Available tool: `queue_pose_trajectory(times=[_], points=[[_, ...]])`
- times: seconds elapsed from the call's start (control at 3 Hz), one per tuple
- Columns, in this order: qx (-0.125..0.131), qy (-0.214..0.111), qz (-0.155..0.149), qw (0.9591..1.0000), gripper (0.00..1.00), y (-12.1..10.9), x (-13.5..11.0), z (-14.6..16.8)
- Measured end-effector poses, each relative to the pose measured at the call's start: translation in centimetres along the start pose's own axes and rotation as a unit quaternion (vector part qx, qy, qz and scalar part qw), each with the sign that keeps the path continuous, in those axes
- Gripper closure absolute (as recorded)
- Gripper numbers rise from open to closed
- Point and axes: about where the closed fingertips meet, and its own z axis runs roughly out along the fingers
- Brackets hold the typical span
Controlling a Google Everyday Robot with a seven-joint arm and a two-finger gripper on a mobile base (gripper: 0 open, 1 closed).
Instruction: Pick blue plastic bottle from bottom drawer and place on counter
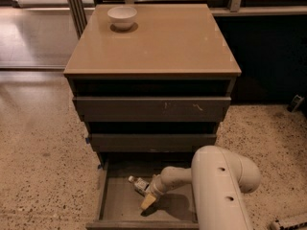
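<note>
Down inside the bottom drawer [115, 204], the claw [148, 201] is sitting just in front of the blue plastic bottle [138, 183] lying there; how far open, I cannot tell.

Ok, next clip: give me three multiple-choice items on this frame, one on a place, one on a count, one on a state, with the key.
1. Where does the white bowl stand?
A. back left of the counter
B. inside a drawer
C. on the floor

2. How many drawers does the cabinet have?
A. two
B. three
C. five

3. The bottom drawer is:
A. shut flush
B. pulled open
C. lifted out onto the floor

Key:
1 A: the bowl sits near the far left corner of the tan top.
2 B: three fronts are stacked under the top.
3 B: its tray sticks out, with the claw down inside it beside the blue plastic bottle lying there.
</note>
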Motion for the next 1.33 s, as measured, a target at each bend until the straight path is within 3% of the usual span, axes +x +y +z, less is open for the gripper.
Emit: queue_pose_trajectory(times=[0.33, 0.67, 1.0, 1.33], points=[[0.0, 0.0, 0.0, 1.0, 0.13, 0.01, 0.0, 0.0], [0.0, 0.0, 0.0, 1.0, 0.44, 0.01, 0.0, 0.01], [0.0, 0.0, 0.0, 1.0, 0.68, 0.01, 0.0, 0.01], [0.0, 0.0, 0.0, 1.0, 1.0, 0.02, 0.0, 0.01]])
